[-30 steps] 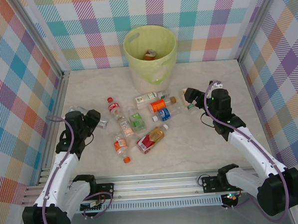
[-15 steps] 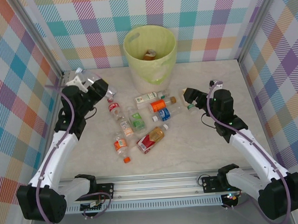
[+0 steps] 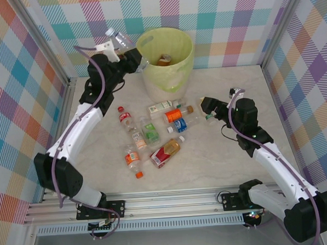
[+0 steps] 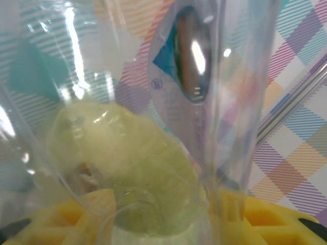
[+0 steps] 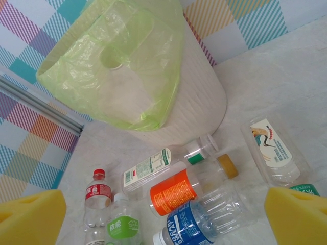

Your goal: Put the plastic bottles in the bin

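Left gripper (image 3: 128, 54) clamped on a clear bottle (image 3: 118, 40), held up in the air just beside the bin's left rim. In the left wrist view, yellow foam pads (image 4: 51, 224) sit at the bottom edge and the glossy see-through bottle wall runs between them. Bottle long axis tilted: white cap up and to the back-left, away from the bin, base down toward the rim.

Bin (image 3: 188, 50): round, tapered, lined with a thin crinkly yellow-green bag (image 5: 127, 66) folded over the rim. One brown-orange item (image 3: 164, 60) lies at the bottom, too small to identify.

Right gripper (image 3: 205, 108) wide open, holding nothing, well above the table (image 3: 225, 152), a pale marbled surface. A flat clear bottle with a white label (image 5: 273, 150) lies below it.

The other bottles lie on their sides in a loose cluster in front of the bin, axes mixed:
- orange-label (image 3: 176, 115)
- blue-label (image 3: 179, 125)
- white-label (image 3: 161, 106)
- green-label (image 3: 149, 131)
- red-cap (image 3: 124, 117)
- big red-yellow one (image 3: 166, 151)
- small orange-cap one (image 3: 133, 158)
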`<state>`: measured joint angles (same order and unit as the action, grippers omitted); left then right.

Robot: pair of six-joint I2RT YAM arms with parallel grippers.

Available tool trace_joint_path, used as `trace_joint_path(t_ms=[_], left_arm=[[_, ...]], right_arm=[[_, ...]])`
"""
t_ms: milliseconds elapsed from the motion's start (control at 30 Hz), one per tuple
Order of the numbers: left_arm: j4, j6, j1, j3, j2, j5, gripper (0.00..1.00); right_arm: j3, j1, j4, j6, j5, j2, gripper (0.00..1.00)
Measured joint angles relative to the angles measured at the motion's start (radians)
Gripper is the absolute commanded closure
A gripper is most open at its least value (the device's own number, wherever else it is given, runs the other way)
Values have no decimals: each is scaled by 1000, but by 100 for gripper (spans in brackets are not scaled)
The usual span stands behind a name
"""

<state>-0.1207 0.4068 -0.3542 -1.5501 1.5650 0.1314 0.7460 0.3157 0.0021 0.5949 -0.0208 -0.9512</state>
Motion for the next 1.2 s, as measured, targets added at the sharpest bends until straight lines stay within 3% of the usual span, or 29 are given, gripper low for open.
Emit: trace_joint_path(t_ms=[200,567,633,700,1033,1200], left_arm=[[75,-127,-56,-253,182,-54,53],[216,-259,-59,-477,369,-203,50],[261,-274,-59,-541,415,-227,45],[301,-291,-59,-594,457,-248,34],[402,-320,-58,-615,478,-245,1],[517,-287,-58,-655,462,-201,0]], right_arm=[[0,0,-37,-4,-3,40,0],[0,0,-105,-11,24,111,0],[0,0,-109,-11,29,118,0],[0,0,-116,-11,32,122,0],[0,0,-138,-7,69,129,0],[-3,0,-139,6,101,108,1]])
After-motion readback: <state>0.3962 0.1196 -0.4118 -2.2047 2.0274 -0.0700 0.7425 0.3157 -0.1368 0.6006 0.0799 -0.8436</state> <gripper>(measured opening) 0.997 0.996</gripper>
